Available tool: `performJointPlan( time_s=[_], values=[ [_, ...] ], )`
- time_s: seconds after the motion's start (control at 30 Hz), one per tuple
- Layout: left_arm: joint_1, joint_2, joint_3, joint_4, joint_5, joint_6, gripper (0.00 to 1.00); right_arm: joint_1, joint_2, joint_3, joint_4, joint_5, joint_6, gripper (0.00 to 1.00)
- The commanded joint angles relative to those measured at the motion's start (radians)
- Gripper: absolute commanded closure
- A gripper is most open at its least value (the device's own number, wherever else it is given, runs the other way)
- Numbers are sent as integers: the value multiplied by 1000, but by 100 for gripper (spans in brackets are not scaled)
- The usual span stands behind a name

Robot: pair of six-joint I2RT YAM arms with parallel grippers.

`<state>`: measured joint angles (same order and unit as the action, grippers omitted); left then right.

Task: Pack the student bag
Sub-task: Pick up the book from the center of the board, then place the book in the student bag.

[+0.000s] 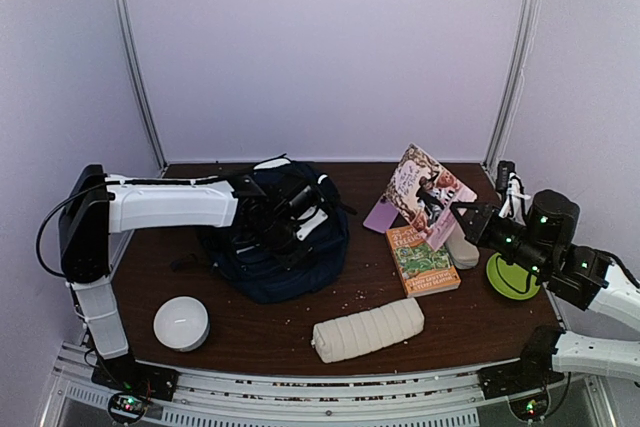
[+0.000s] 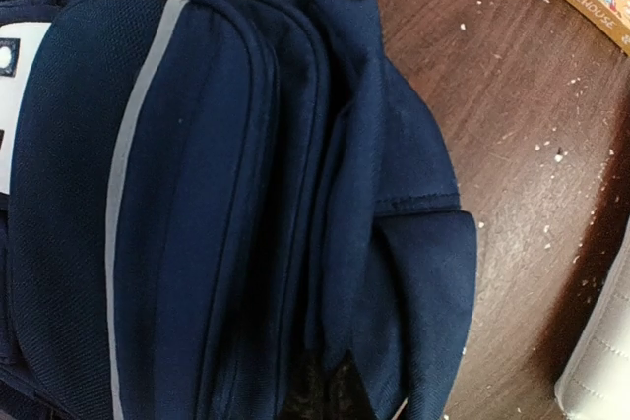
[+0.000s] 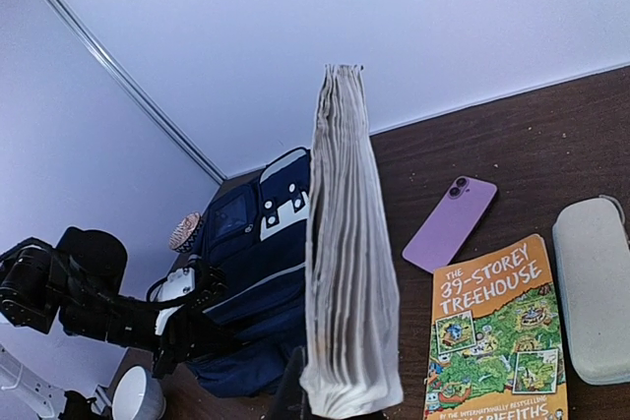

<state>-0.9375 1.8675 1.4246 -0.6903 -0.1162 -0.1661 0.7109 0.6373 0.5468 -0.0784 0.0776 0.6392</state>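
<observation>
I list: left gripper point(image 1: 288, 210) clenched against the student bag point(image 1: 290, 272), hold on fabric unclear; right gripper point(image 1: 458, 213) grasping a raised paperback point(image 1: 425, 192).

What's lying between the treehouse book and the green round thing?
A light grey case lies on the table between the treehouse book and the green disc. The top view shows it.

Matt cloth student bag point(image 2: 197, 194), paper book point(image 3: 345, 243)
</observation>
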Motion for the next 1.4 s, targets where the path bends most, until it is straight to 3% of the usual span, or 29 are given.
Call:
performJointPlan(
  time_s=[0.0, 0.3, 0.7, 0.9, 1.17, 1.37],
  values=[
    [16, -78, 58, 23, -89, -5, 100, -3, 11, 25, 67, -53, 27, 100],
    [74, -223, 253, 58, -115, -73, 100, -4, 130, 107, 155, -237, 195, 100],
    [74, -165, 389, 191, -52, -194, 100, -1, 193, 78, 233, -319, 489, 100],
    [74, -117, 354, 252, -1, -245, 100, 10, 242, 44, 347, -354, 587, 100],
    [72, -76, 312, 316, 37, -277, 100, 10, 344, 53, 303, -377, 579, 100],
    [72, -63, 297, 328, 29, -278, 100, 10, 343, -54, 301, -346, 592, 100]
  ],
)
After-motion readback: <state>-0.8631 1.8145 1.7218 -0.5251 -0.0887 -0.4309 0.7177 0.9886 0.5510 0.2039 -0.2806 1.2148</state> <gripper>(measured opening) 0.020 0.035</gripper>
